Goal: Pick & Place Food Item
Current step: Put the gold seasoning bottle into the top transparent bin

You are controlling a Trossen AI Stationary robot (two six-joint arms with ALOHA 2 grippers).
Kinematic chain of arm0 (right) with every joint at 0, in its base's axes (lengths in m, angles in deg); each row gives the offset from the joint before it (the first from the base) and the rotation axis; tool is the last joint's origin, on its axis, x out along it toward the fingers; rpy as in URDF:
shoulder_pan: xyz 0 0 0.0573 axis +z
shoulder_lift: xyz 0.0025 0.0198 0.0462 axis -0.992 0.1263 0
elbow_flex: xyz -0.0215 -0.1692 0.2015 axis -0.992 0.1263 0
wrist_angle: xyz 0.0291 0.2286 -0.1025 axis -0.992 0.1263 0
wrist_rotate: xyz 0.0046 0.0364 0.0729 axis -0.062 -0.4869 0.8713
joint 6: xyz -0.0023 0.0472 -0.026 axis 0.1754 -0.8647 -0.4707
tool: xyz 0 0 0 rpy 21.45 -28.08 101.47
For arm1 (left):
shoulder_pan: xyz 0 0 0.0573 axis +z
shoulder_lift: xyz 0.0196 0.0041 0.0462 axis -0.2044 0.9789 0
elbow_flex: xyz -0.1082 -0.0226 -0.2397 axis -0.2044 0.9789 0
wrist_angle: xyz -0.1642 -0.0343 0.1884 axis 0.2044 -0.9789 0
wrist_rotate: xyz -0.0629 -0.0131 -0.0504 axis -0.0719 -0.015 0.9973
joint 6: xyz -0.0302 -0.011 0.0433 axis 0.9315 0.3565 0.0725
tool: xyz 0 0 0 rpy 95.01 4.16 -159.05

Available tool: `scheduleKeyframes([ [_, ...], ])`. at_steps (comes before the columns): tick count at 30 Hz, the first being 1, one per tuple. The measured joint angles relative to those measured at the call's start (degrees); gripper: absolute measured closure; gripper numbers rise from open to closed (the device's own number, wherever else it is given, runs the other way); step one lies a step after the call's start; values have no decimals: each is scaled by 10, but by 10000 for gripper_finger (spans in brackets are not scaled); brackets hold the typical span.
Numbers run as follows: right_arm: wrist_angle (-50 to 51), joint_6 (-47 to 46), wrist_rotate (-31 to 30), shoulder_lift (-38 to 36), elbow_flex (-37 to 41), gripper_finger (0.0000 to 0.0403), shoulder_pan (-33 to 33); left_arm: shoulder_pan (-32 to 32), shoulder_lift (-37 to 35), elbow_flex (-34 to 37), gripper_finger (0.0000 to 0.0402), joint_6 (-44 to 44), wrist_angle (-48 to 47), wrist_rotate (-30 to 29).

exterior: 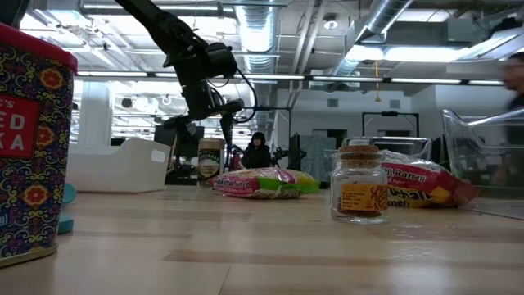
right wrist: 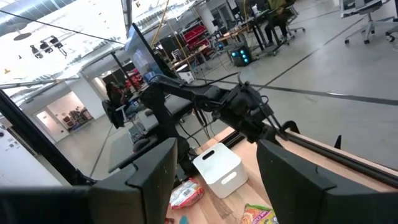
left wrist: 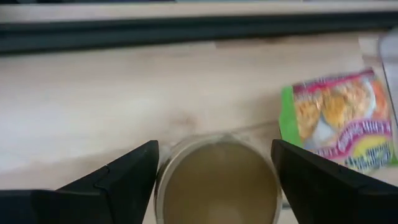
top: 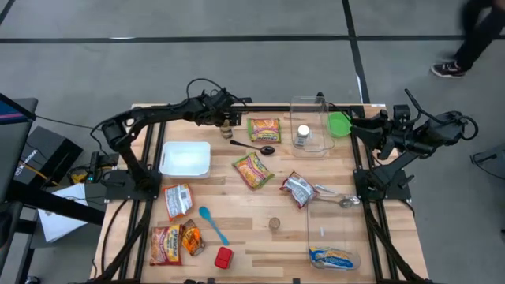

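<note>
A small jar (top: 226, 129) with a gold-brown lid (left wrist: 217, 183) stands upright on its base near the table's far edge; the low view shows the jar (exterior: 210, 161) with a pale label. My left gripper (left wrist: 214, 144) is closed on the jar's lid and slants down over it. One finger (left wrist: 121, 177) and the other (left wrist: 317, 183) stand on either side of the lid, and both touch it. My right gripper (right wrist: 217, 149) is open with nothing between its fingers, held high and level at the table's right edge (top: 359, 126).
A noodle packet (top: 264, 128) lies just right of the jar, with a black spoon (top: 256, 147) and a second packet (top: 252, 170) nearer. A white bin (top: 186, 158) stands to the left and a clear container (top: 309, 126) to the right. A cork-stoppered jar (exterior: 359, 192) is mid-table.
</note>
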Motion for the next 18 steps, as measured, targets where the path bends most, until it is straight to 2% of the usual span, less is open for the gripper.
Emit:
scheduleKeyframes([
  [10, 4, 0, 7, 0, 0, 187, 0, -51, 0, 0, 96, -7, -11, 15],
  [18, 6, -3, 17, 0, 0, 187, 1, -85, -4, 1, 76, -81, -12, -77],
])
